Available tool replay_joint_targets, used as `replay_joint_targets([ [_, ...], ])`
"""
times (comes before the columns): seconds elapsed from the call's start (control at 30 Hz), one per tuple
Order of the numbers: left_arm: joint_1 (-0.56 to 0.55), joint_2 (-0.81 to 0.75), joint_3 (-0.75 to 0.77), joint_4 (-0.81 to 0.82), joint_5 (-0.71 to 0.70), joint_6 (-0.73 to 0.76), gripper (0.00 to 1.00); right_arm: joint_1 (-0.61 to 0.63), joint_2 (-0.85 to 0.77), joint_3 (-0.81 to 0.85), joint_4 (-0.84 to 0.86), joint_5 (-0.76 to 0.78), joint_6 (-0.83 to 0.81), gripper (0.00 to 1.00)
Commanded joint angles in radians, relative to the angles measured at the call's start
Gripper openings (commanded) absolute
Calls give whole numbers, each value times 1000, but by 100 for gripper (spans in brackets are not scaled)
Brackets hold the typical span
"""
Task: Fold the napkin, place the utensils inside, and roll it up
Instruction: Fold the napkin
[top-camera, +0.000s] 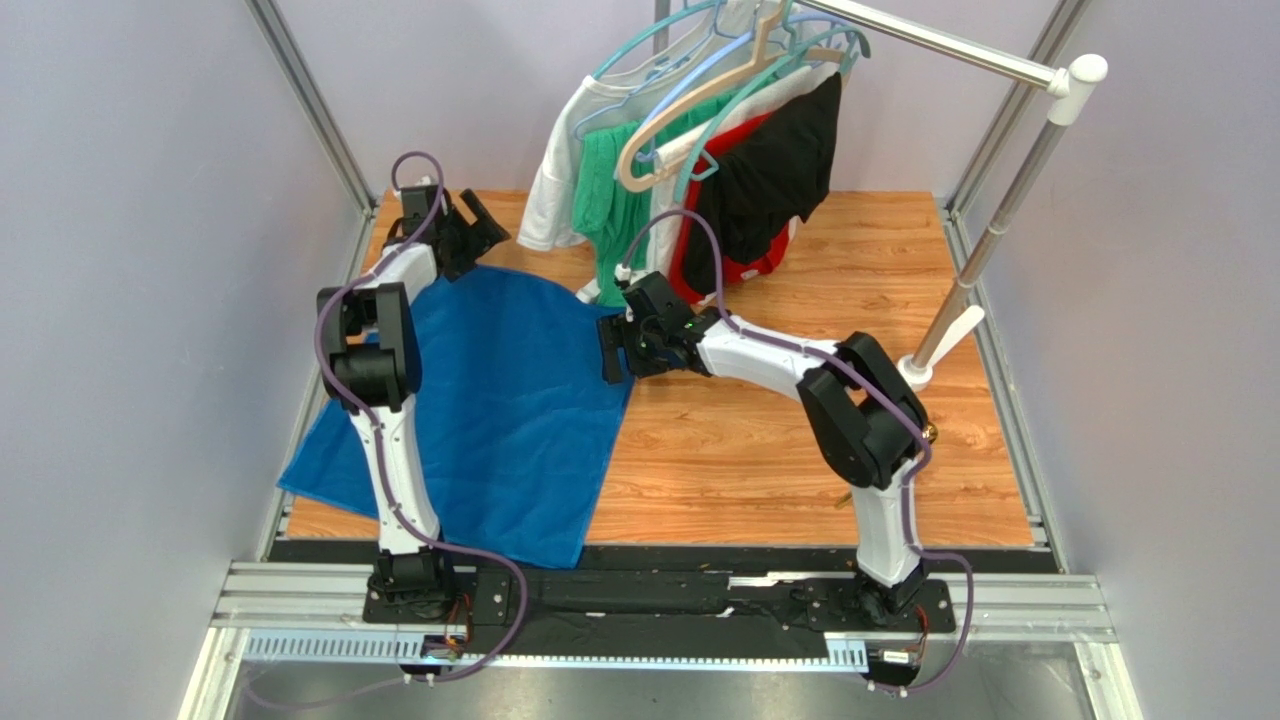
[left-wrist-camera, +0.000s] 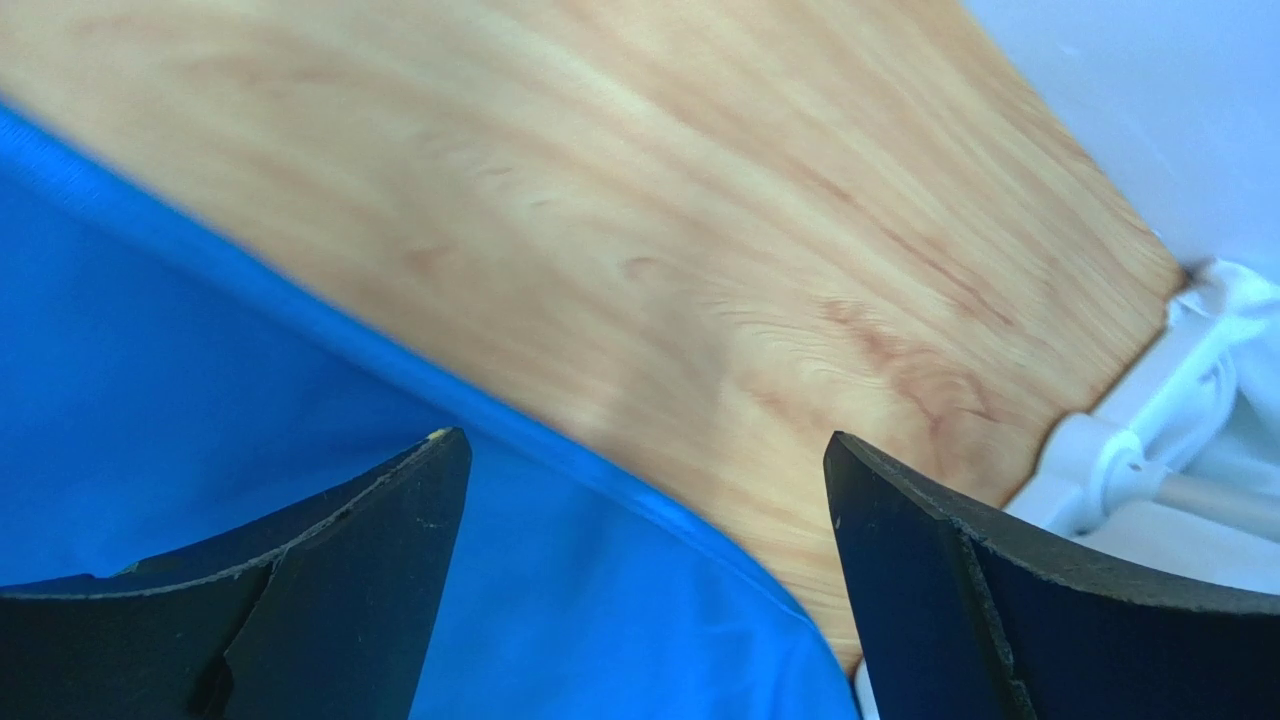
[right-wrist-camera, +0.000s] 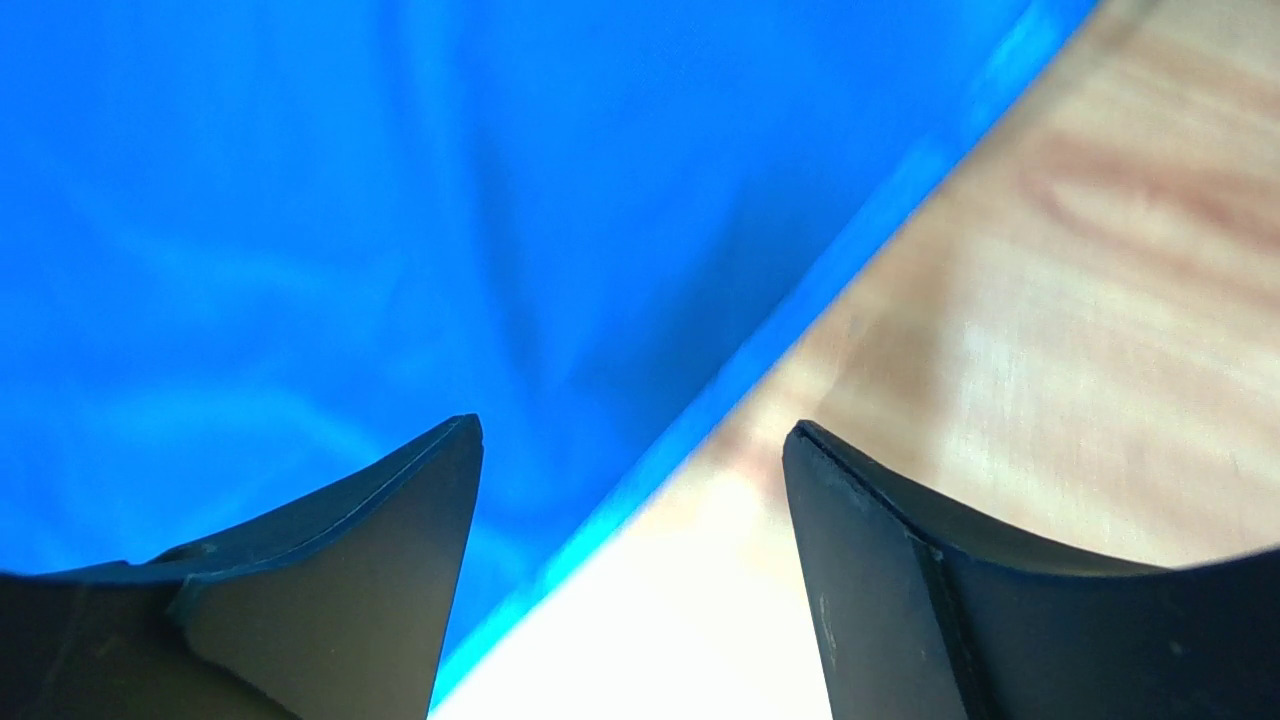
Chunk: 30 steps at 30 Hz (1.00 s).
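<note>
My left gripper (left-wrist-camera: 643, 440) is spread wide over the far edge of the napkin (top-camera: 496, 405), with nothing between its fingers. My right gripper (right-wrist-camera: 633, 425) is spread too, empty, straddling the napkin's right hem where blue meets the bare table (top-camera: 781, 435). The napkin lies flat on the table's left half, near the hanging clothes (top-camera: 721, 165).

Royal-blue napkin (top-camera: 496, 420) lies spread flat, unfolded, on left half of table (top-camera: 781, 450); near-left corner overhangs table's left edge.
</note>
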Motion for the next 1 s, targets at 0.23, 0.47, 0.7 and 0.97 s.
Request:
replay_joint_targets([
  [0.23,-8,-435,-249,7,-115,101,97,165,-264,-196,19,-45,70,76],
  [0.47,-31,-794,-711,81,-140,51,96,311,-342,-301,37,-67,208,75],
  [0.7,-123,-1098,-903,-10,-175,57,96,406,-348,-353,50,-74,337,74],
  [0.97,-143,-1370,-995,-99,-180,48,96,450,-276,-295,5,-53,396,70],
])
